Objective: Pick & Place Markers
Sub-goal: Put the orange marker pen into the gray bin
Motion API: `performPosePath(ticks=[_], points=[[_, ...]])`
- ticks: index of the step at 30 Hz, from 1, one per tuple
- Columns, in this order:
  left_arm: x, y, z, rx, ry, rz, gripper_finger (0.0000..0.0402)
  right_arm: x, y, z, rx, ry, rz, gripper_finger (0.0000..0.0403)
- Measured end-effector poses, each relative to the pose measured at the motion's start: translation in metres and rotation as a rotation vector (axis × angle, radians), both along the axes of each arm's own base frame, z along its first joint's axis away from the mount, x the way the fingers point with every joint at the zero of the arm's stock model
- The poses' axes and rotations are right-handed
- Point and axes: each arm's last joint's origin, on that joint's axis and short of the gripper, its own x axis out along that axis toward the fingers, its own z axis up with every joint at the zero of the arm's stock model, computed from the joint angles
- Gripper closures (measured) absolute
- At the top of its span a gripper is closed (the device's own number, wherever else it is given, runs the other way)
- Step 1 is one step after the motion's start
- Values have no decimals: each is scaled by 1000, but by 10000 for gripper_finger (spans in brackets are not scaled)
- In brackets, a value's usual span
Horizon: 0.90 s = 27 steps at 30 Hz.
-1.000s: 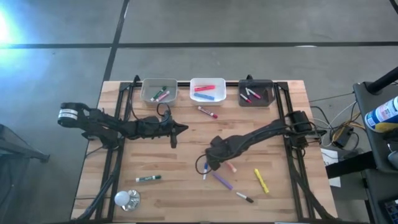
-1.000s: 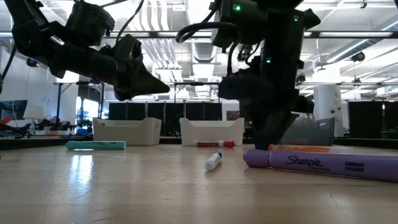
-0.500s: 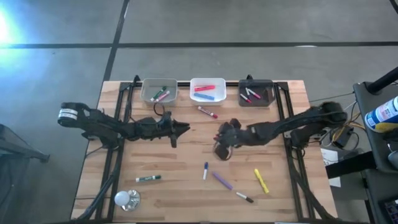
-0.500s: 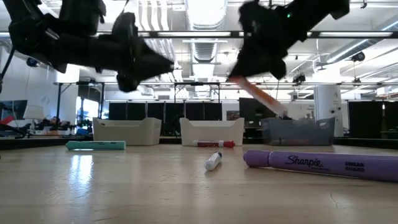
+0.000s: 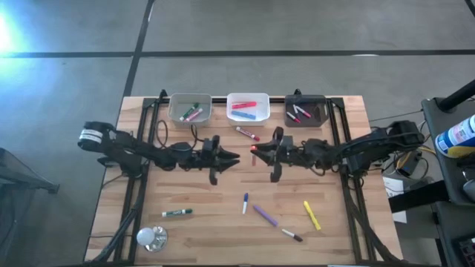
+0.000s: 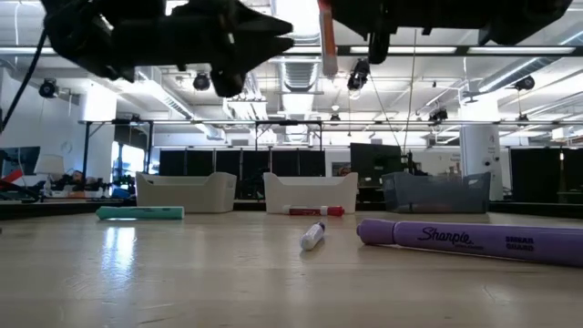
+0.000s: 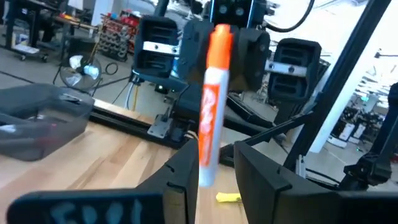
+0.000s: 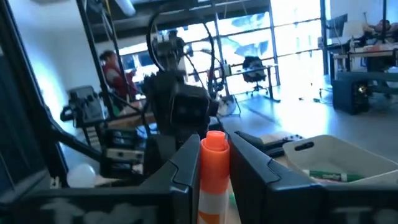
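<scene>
My right gripper (image 5: 259, 153) hovers level above mid-table, shut on an orange-capped marker (image 5: 253, 150) with a white barrel (image 7: 210, 106). The marker stands upright high in the low view (image 6: 326, 41). My left gripper (image 5: 234, 156) faces it from the table's left and is open. In the left wrist view its fingers (image 7: 183, 177) frame the marker's lower end; the high view shows a small gap. Blue (image 5: 245, 202), purple (image 5: 264, 216), yellow (image 5: 312, 215), black-tipped (image 5: 292, 235), green (image 5: 177, 213) and red (image 5: 248, 133) markers lie flat on the wood. My right gripper pinches the orange marker between its two fingers just below the orange cap (image 8: 214, 177). The fingers come level from the table's right and lie across the barrel. The marker is lifted clear and upright, cap (image 7: 219, 43) up, its lower end (image 6: 327, 68) hanging free.
Clear bin (image 5: 190, 108), white bin (image 5: 247, 107) and black bin (image 5: 305, 110) line the far edge, each holding markers. A white light bulb (image 5: 151, 236) lies at the near left corner. Black rails (image 5: 139, 185) run along both sides of the table. A person (image 8: 113, 67) shows in the room.
My right gripper took the orange marker off the wood near the purple one, rose, moved toward the far edge and left, and turned level. The marker went from lying to slanting to upright. My left gripper rose and moved right toward it.
</scene>
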Motion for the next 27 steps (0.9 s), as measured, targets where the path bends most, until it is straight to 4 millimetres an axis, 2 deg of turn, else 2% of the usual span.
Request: performPosePath(ticks=[4,11,19,22,25,27], points=[[19,-2,4,12,37,-13,307,5,1,9,-28,-30,27,341],[40,-4,18,43,-5,-54,307,9,3,9,-50,-25,48,342],[48,-5,25,57,-20,-61,308,9,3,10,-67,-23,53,343],[48,-5,25,74,-20,-59,322,9,3,10,-79,-23,51,340],[47,-5,27,95,-22,-57,347,9,3,11,-78,-25,47,321],[45,-4,29,97,-8,-53,347,9,3,11,-89,-22,39,303]])
